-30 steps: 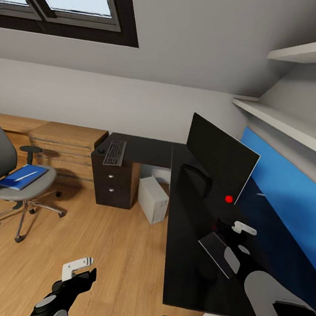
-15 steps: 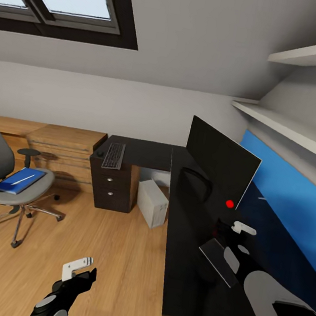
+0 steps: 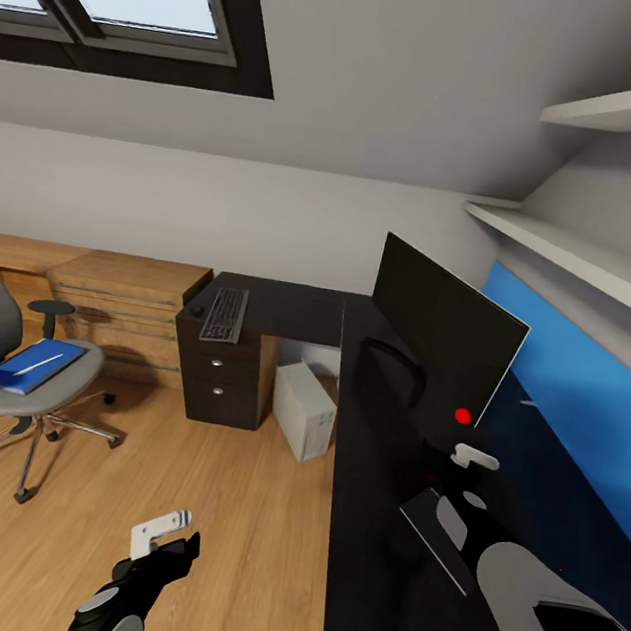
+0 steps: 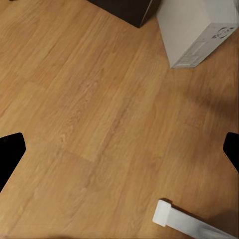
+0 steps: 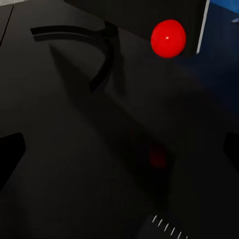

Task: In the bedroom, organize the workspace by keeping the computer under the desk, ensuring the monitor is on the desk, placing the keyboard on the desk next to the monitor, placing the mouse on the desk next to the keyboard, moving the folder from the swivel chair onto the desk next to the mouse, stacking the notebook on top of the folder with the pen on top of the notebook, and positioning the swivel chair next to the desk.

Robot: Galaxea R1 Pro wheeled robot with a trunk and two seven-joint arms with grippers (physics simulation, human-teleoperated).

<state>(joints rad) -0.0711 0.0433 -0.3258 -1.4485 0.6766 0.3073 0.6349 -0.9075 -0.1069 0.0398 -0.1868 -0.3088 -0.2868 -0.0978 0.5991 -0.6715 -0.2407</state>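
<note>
- Currently the right gripper (image 3: 468,458) hovers over the desk (image 3: 375,527) by the monitor (image 3: 443,324), fingers spread, empty.
- Left gripper (image 3: 160,532) hangs over the floor, jaws apart.
- Folder (image 3: 27,364) lies flat on the swivel chair (image 3: 2,380); likely thin, light, slick. Pinch an overhanging edge.

The worktop (image 3: 365,525) is a dark, smooth slab with a faint sheen that mirrors the red dot. The floor (image 3: 236,506) is warm, matt wood planking with visible grain. The monitor (image 3: 441,324) has a glossy black screen. The swivel chair (image 3: 7,350) wears grey cloth over shiny metal legs. The computer (image 3: 303,410) looks like matt white plastic.
</note>
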